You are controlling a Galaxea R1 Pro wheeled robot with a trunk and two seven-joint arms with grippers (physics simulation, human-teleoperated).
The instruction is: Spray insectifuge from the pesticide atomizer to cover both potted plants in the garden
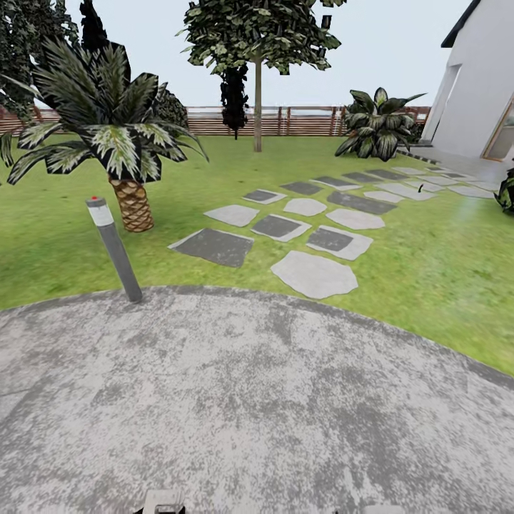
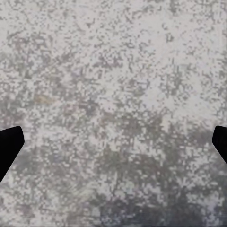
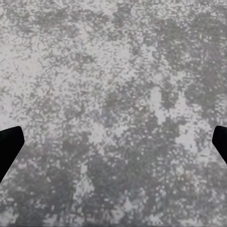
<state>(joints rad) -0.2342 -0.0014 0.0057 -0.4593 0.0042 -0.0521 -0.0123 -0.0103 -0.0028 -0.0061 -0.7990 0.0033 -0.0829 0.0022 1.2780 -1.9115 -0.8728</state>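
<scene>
Nothing done yet: you're on the stone patio [image 1: 257,400] facing lawn [image 1: 64,250], bollard lamp [image 1: 114,250] and palm [image 1: 107,135]. Left gripper [image 2: 113,146] and right gripper [image 3: 113,146] both spread wide, empty. Atomizer and potted plants not spotted; find them, grab, spray.

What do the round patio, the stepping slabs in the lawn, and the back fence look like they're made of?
Patio: mottled grey stone or concrete, matte and speckled. Stepping slabs: flat cut stone, some pale, some dark grey. Fence: brown horizontal slats, probably wood.

Right pincer [image 3: 113,146] spread wide above mottled patio [image 3: 113,71].
</scene>
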